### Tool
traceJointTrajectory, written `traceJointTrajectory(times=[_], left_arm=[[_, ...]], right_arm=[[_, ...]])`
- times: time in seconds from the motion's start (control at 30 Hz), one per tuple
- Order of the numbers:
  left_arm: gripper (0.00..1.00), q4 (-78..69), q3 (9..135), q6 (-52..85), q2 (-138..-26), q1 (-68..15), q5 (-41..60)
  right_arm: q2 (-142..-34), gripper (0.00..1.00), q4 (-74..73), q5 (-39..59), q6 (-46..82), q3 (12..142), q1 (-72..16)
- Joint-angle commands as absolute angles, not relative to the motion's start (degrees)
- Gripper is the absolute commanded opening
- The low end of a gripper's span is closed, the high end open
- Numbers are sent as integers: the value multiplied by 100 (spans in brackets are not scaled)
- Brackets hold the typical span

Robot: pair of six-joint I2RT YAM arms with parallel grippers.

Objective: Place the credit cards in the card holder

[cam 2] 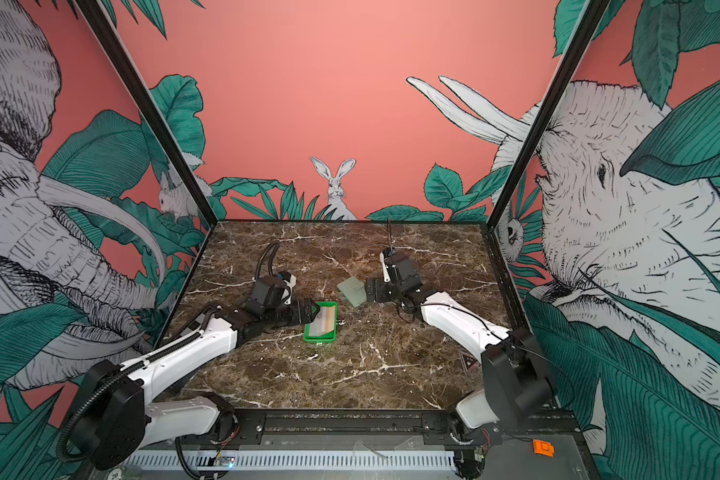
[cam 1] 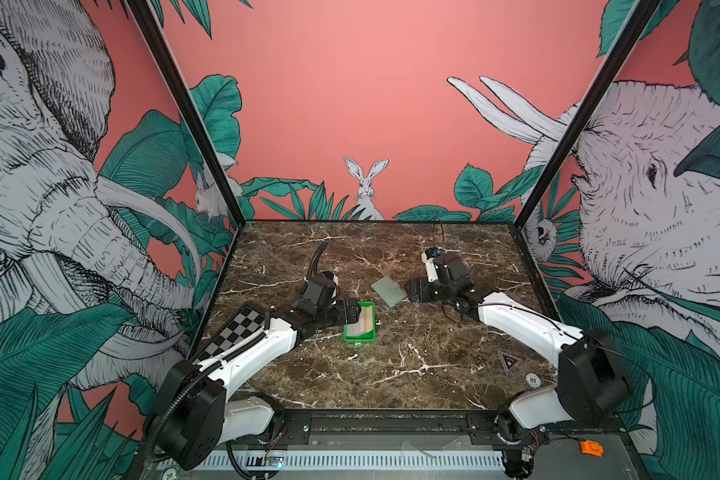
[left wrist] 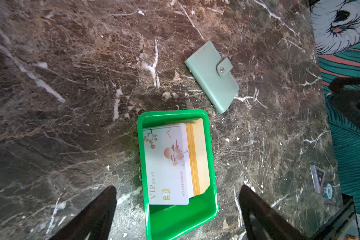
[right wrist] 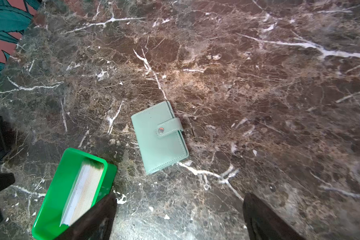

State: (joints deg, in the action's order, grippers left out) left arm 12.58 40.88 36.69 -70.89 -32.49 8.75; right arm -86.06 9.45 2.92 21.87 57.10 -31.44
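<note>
The credit cards (left wrist: 166,164) stand as a stack on edge inside a bright green tray (left wrist: 140,145), leaning to one side. The front card is white with "VIP CARD" printed on it, and the cards behind show orange-tan edges. The tray sits on the brown marble desk (cam 1: 391,365), near the middle.

The card holder (right wrist: 159,137) lies flat on the desk just beyond the tray, apart from it. It is closed, and its strap is snapped over the cover.

The left gripper (left wrist: 178,188) is spread wide and holds nothing. Its wrist view shows the tray between its fingers (left wrist: 96,216), which touch neither tray nor cards.

The right gripper (right wrist: 179,196) is also wide apart and empty. In both top views it sits just to the right of the card holder, without touching it.
</note>
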Motion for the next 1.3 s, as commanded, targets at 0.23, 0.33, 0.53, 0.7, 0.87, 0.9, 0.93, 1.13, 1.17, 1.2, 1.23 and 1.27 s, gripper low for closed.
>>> traceJointTrajectory(times=[0.23,0.33,0.53,0.7,0.87,0.9,0.93,1.13,1.17,1.2,1.23,1.27], left_arm=[[91,1503,3985,4061,-7157,-3259,1337],[91,1466,3871,4107,-7108,-3259,1345],[90,1202,3596,4121,-6908,-3259,1380],[88,1006,3412,4192,-6818,-3255,1459],[86,695,3122,4308,-6638,-3253,1588],[85,650,3068,4302,-6592,-3255,1612],[84,620,3027,4300,-6559,-3259,1630],[83,492,2847,4331,-6306,-3247,1682],[83,473,2823,4326,-6289,-3258,1704],[83,466,2813,4332,-6277,-3261,1721],[83,466,2796,4333,-6262,-3256,1739],[83,470,2778,4332,-6246,-3257,1757]], right_arm=[[-9879,94,896,419,2083,6729,-3384],[-10168,94,916,431,2035,6960,-3403],[-10732,93,1163,380,1982,7473,-3432],[-11045,92,1204,439,1966,7775,-3471],[-11335,92,1343,472,1939,8056,-3533],[-11390,92,1412,476,1934,8132,-3551],[-11467,92,1502,462,1912,8224,-3572],[-11797,91,1796,210,1890,8538,-3647],[-11833,90,1813,178,1898,8558,-3648],[-11866,90,1837,157,1892,8586,-3647],[-11902,90,1872,126,1885,8611,-3647],[-11925,90,1900,108,1871,8632,-3648]])
